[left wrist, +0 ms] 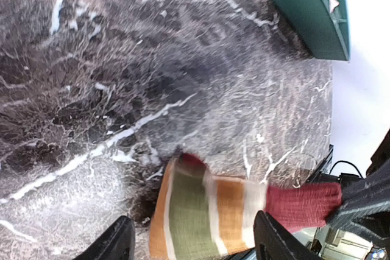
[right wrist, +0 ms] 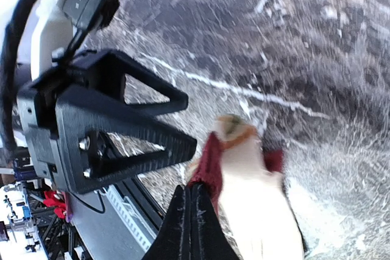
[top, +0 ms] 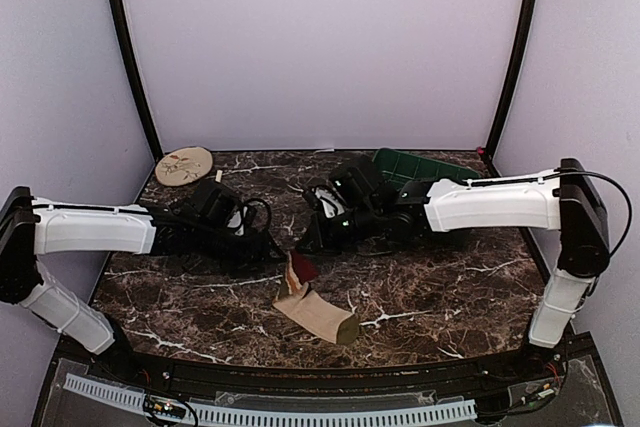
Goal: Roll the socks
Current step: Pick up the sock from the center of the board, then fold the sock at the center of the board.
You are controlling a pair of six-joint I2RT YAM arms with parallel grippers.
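Dark counter [top: 450, 287] with a marble pattern and white veining is enclosed by plain lavender walls [top: 320, 47].

Hazards, left to right:
- The left end effector [left wrist: 192, 238] is spread, with its fingers set either side of the banded middle of the striped sock [top: 318, 315]. Contact cannot be confirmed. If it is closed off-centre, only one layer is judged likely to be gathered, and the roll would be started skewed.
- The sock is found near 6 o'clock on the counter, foot flat, with its red cuff [left wrist: 301, 205] raised toward 12 o'clock.
- The right end effector [right wrist: 189, 202] is pressed together and appears to be pinching the edge of that cuff. The hold is judged shallow, so the knit could be pulled free under tension.
- Both end effectors are placed close together, and a collision is considered possible.
- Only one sock is seen. A second cannot be located.

Materials, left to right:
- A flat, round, pale disc [top: 184, 165] with a woven look is noted at 10 o'clock.
- The sock is soft, limp knit in tan, orange, olive and cream bands, and slippage on the smooth counter is expected.
- A rigid green tray [top: 425, 164] with raised walls is noted at 1 o'clock.
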